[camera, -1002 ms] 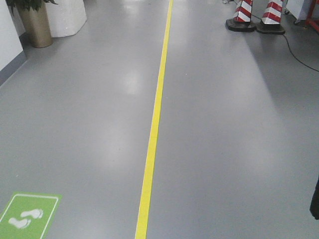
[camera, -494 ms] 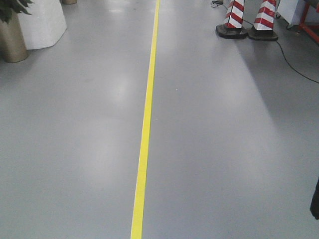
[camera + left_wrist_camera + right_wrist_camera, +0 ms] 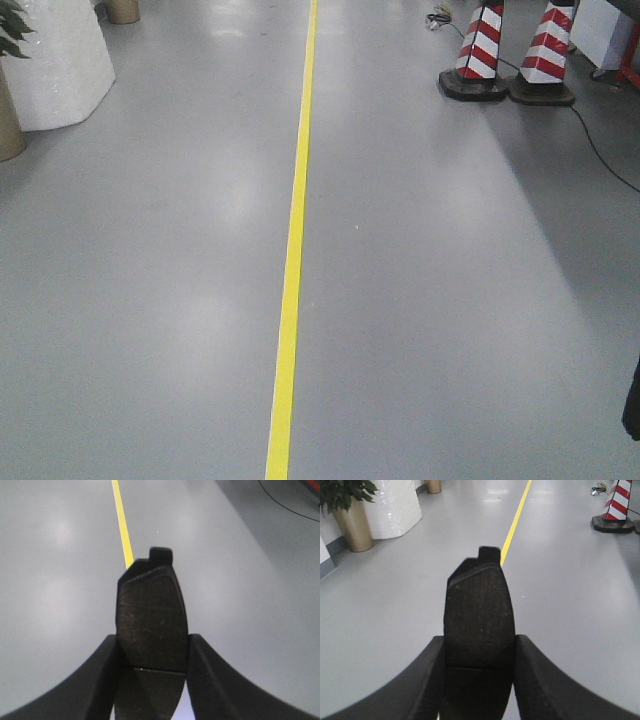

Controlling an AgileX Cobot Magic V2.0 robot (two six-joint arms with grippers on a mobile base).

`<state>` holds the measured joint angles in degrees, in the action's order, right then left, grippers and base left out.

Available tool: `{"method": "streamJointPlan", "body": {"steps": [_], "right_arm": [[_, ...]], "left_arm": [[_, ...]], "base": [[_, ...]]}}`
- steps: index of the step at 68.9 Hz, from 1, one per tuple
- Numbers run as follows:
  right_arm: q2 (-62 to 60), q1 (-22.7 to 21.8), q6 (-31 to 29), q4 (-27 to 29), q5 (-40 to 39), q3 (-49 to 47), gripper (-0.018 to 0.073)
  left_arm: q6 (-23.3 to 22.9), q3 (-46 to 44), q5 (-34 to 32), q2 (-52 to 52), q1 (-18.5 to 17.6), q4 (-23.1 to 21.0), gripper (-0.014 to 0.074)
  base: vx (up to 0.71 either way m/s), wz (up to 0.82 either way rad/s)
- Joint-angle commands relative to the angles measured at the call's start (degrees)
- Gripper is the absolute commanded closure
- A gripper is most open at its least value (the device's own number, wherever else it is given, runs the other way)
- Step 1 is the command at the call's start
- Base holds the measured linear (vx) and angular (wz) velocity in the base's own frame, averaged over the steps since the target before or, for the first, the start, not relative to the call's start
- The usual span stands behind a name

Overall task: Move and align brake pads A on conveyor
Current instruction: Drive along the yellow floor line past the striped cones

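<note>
Left wrist view showed your left gripper (image 3: 152, 652) clamped on a pad (image 3: 151, 625) above the yellow line (image 3: 122, 522), your right gripper (image 3: 479, 657) likewise gripping another pad (image 3: 479, 615), presumably for carrying; no conveyor was in sight.

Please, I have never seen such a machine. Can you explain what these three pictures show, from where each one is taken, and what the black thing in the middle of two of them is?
It is a two-armed robot on a wheeled base. The front view looks down at a grey floor with a yellow line and two striped cones; no conveyor is visible. The other two cameras sit on the wrists. The left gripper holds one dark brake pad between its black fingers. The right gripper holds another brake pad. A potted plant stands by the wall.
</note>
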<state>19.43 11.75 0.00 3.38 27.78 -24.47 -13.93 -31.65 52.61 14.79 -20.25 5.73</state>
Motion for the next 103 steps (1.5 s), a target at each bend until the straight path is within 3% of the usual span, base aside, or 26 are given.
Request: {"method": "streamJointPlan", "body": {"steps": [1, 103], "right_arm": [[0.3, -0.2, 0.0, -0.4, -5.8, -1.8, 0.0564], [0.3, -0.2, 0.0, -0.3, -5.7, -1.8, 0.0564]], "left_arm": [[-0.6, -1.6, -5.0, 0.8, -0.2, 0.2, 0.0603], [-0.6, -1.6, -5.0, 0.8, -0.2, 0.2, 0.0603]], "base": [[0.73, 0.00], [0.77, -0.02]]}}
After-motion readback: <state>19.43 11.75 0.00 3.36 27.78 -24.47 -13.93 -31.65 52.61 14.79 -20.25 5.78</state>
